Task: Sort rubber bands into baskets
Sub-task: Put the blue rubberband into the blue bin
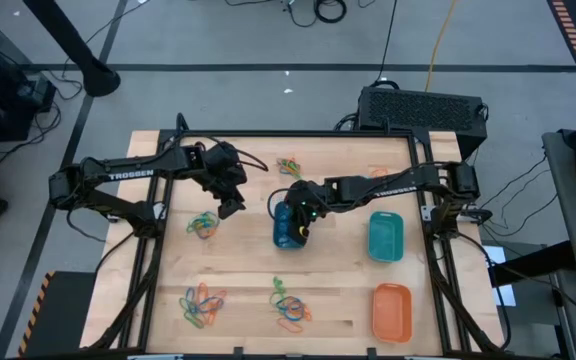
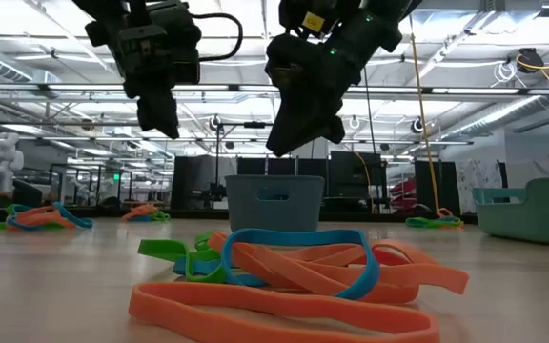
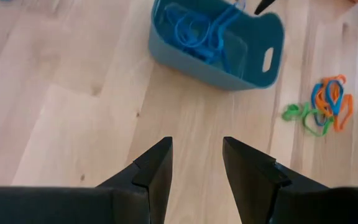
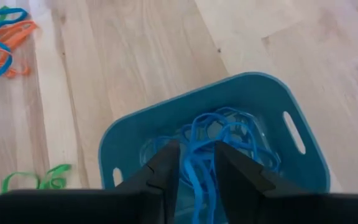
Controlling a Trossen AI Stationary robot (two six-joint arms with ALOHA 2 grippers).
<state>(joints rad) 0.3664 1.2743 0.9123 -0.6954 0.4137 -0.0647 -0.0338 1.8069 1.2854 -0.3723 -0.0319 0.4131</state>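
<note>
The blue basket [image 1: 286, 238] stands on the wooden table near its middle, with several blue rubber bands [image 4: 229, 134] lying in it. My right gripper [image 1: 304, 226] hovers just above the basket's opening [image 4: 196, 149], fingers a little apart and pointing down into it. A blue band strand [image 4: 196, 177] shows in the gap between them. My left gripper [image 1: 231, 207] hangs open and empty above bare wood to the left of the basket [image 3: 197, 146], beside a mixed pile of bands [image 1: 203, 225]. The teal basket [image 1: 385, 237] and orange basket [image 1: 391, 311] stand at the right. My right gripper has a blue band strand [image 4: 196, 177] running through the gap between its fingers, above the blue basket. I cannot tell whether the strand touches a finger or lies in the basket below.
More mixed piles of blue, green and orange bands lie at the far middle [image 1: 290, 165], near left [image 1: 201, 306] and near middle [image 1: 288, 306], the last one close in front in the low view [image 2: 294, 276]. Bare wood lies between the piles and the baskets.
</note>
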